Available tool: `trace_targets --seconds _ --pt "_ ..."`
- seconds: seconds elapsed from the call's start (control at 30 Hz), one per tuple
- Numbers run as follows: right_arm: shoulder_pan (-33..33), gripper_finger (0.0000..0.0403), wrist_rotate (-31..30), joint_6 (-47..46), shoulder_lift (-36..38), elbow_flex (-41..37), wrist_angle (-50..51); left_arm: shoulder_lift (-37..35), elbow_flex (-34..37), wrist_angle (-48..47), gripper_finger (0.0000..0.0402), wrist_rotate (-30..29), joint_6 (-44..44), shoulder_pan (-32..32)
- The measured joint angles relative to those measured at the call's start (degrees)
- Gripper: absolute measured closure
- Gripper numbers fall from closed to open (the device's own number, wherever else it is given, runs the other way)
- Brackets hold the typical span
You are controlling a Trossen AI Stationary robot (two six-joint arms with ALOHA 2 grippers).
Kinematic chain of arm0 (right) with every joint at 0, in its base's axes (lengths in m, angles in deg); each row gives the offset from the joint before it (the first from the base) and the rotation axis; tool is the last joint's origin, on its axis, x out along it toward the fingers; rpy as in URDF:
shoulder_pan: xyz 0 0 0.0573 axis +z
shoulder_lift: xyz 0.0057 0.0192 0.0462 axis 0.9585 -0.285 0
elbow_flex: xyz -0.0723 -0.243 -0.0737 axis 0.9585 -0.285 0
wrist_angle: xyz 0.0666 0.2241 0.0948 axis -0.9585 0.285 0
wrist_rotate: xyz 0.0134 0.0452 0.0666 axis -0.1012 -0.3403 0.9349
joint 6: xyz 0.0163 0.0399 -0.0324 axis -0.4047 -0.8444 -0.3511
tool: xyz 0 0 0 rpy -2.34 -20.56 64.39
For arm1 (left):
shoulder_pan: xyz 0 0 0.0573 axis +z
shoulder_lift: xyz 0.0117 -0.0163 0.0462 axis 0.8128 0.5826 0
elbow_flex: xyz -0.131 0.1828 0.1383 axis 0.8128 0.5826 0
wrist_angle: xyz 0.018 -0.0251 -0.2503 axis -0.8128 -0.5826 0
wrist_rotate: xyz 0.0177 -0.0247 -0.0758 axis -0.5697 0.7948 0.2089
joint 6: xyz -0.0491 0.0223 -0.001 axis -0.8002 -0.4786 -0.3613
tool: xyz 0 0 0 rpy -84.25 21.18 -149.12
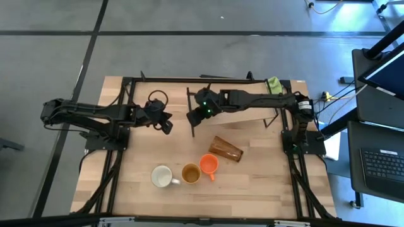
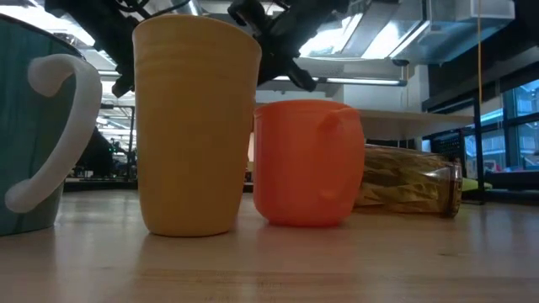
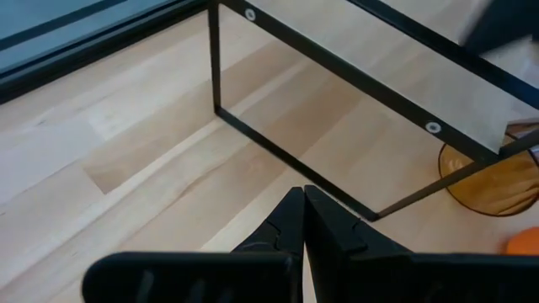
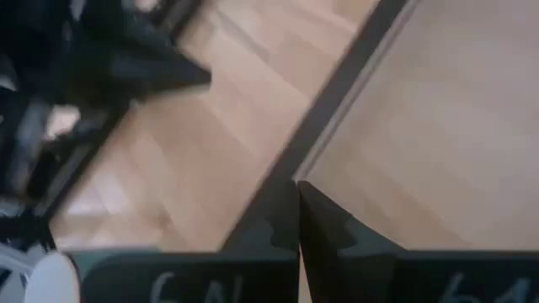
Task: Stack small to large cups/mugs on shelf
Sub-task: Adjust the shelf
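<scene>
Here, four drinking vessels on the pale wooden worktop (image 1: pixel 126 189), all toward its front edge. Three upright in a tight row: a dark teal-green mug, white inside (image 1: pixel 162 176), with a curved white handle, a tan-yellow mug (image 1: pixel 190 173) just beside it, faintly ridged and slightly flared in the low view, and a small orange cup (image 1: pixel 209 164), smooth plastic with a stubby handle, touching or nearly touching the tan-yellow one. One more on its side, a taller amber see-through tumbler (image 1: pixel 226 149), just behind and toward the right edge from the orange cup, close to the shelf's front.

One shelf (image 1: pixel 243 117), a low rectangular light-wood board on thin black metal legs, near the worktop's back edge, right of centre, bare of cups. One green cloth (image 1: pixel 274 84), crumpled, at the back right corner.

Two dark arms. Left gripper (image 1: pixel 166 125) closed on nothing, fingers pressed together, hovering left of the shelf's left end, over bare wood. Right gripper (image 1: pixel 193 115) likewise closed and empty, at the shelf's left end, above its black leg frame and board edge. Grippers near each other, apart from every cup.
</scene>
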Motion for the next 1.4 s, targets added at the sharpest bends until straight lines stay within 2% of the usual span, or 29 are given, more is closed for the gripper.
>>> trace_targets --seconds 0.37,0.73,0.9,1.0,1.07,1.23,1.4 --pt "-3.1 0.0402 2.48 2.33 -1.17 0.08 -3.94 0.0 0.0 -0.05 0.04 0.11 -0.43 -2.01" --pt "-7.11 0.04 2.18 4.27 -0.42 0.04 -6.0 0.0 0.0 -0.13 0.04 0.09 -1.41 -2.02" --pt "-8.55 0.04 5.25 6.94 -0.16 0.04 -3.64 0.02 0.0 -0.24 0.0395 0.09 -1.58 -2.02" --pt "-8.36 0.0395 3.89 9.78 0.92 -0.02 6.44 0.02 0.0 -0.26 0.0394 0.08 -1.89 -2.15" --pt "-7.67 0.0394 3.73 10.24 1.01 0.0 8.79 0.02 0.0 -0.26 0.0396 0.07 -1.89 -2.37" --pt "-5.28 0.04 4.99 8.29 0.98 0.02 3.68 0.04 0.0 -0.28 0.0399 -0.67 -1.63 -2.41" --pt "-3.22 0.0399 5.13 6.53 0.98 0.02 3.42 0.04 -0.01 -0.28 0.0394 -1.05 -1.65 -2.41"
